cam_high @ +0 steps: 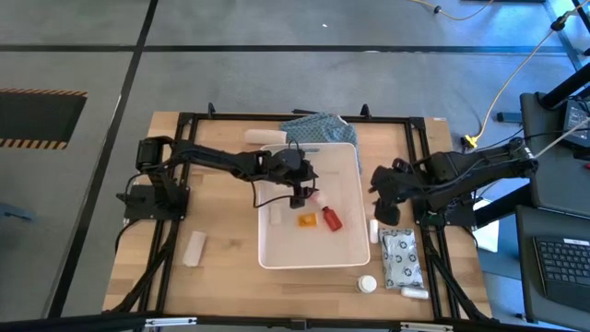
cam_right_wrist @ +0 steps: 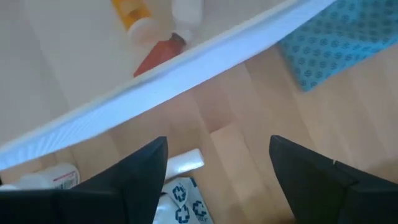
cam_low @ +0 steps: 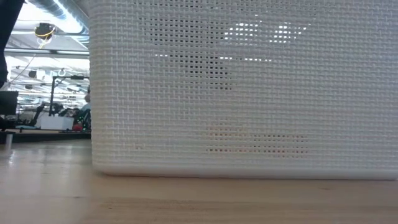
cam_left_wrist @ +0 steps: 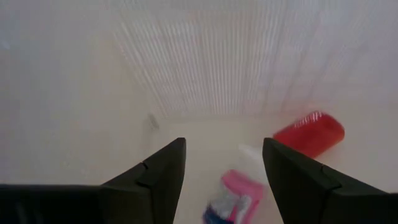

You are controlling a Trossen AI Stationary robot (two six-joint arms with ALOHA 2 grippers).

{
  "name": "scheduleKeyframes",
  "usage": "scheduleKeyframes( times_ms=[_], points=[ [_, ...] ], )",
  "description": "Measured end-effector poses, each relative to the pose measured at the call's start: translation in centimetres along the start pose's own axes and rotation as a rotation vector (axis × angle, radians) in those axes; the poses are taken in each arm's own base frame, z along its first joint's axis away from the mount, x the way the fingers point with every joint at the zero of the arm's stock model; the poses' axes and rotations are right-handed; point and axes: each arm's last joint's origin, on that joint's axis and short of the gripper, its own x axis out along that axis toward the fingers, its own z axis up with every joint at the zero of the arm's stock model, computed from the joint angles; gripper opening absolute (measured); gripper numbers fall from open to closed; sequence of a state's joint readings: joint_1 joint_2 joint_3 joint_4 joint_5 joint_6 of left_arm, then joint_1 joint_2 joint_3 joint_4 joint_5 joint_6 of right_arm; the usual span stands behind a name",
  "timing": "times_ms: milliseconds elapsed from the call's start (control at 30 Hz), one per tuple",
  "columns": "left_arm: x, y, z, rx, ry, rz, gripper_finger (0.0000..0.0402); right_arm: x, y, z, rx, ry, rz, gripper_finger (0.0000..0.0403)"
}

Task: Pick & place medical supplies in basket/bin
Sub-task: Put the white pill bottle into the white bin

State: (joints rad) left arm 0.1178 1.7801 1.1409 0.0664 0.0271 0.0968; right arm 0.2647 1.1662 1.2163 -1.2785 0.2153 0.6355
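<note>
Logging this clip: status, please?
Left gripper open inside basket, above pink-labelled box. Right gripper open, outside basket's right rim. Grey pouch on table. Nothing blocking.

A light wooden table [cam_high: 221,258] carries a large white rectangular plastic tub [cam_high: 355,166], a blue-green patterned cloth [cam_high: 318,126], a flat grey patterned pouch [cam_high: 400,258] and small white bottles [cam_high: 193,247].

Blue-green patterned cloth [cam_high: 313,127] on wooden table [cam_high: 221,267], black keyboard [cam_high: 562,267], yellow cable [cam_high: 516,69]
</note>
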Motion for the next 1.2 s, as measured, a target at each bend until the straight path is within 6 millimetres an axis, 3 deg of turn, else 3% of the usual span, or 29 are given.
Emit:
scheduleKeyframes(
  times_ms=[233,400,633,1000,1200],
  points=[
    [-2.1,0.2,3.7,0.092,-0.128,0.031,0.0206,-0.4,1.3,-1.1,-0.059,0.022,0.037,0.0282],
    [-4.7,-0.1,6.6,0.122,-0.261,0.041,0.0207,-0.8,3.2,-2.2,-0.084,0.016,0.118,0.0282],
    [-8.1,-0.5,8.7,0.169,-0.383,0.05,0.0207,-0.6,6.2,-4.1,-0.142,0.051,0.158,0.0282],
    [-10.6,-0.5,9.7,0.161,-0.435,0.102,0.0207,2.7,15.1,-6.9,-0.339,-0.005,0.338,0.0282],
    [-10.7,-0.5,9.7,0.159,-0.437,0.103,0.0207,5.8,17.5,-8.8,-0.354,0.066,0.255,0.0282]
  ],
)
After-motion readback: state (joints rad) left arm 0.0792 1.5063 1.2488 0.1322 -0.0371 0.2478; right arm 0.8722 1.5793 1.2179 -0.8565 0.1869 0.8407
